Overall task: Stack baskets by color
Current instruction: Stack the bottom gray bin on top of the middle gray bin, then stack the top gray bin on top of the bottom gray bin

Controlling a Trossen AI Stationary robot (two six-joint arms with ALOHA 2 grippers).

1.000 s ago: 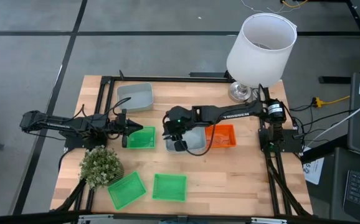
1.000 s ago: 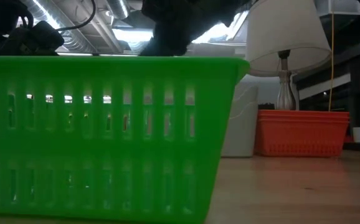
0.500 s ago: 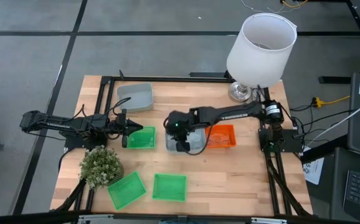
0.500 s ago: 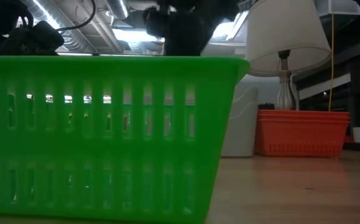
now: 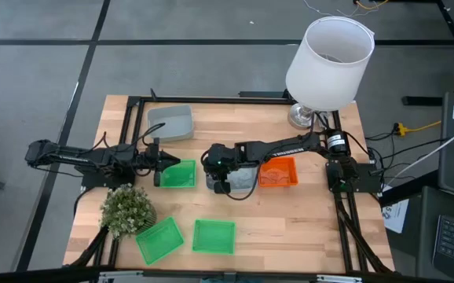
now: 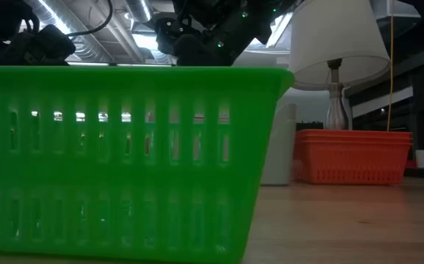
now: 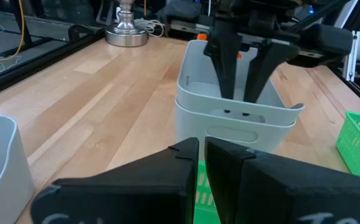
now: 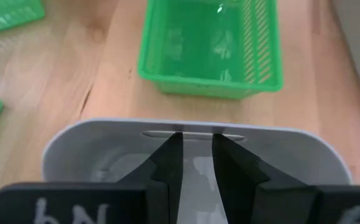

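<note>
Two nested pale grey baskets stand mid-table, with an orange stack against their right side. My right gripper is open and slants down into the upper grey basket. Both fingers are inside, near its left end wall. A green basket lies just left of the grey ones. My left gripper hovers shut at that basket's left edge, holding nothing. A single grey basket sits at the far left, and two green baskets sit near the front edge. My right gripper's fingers come slanting down from the table's right into the upper grey basket. That basket's end wall hides their tips in the left wrist view. I cannot tell whether they touch the wall or the floor.
A bushy green plant stands at the near left beside the front green baskets. A big white lamp stands at the far right corner. Bare wood shows at the near right.
My right gripper has sunk deeper into the grey basket and shifted a little toward the table's left, rolling and tipping more steeply. Its fingers have stayed open.
</note>
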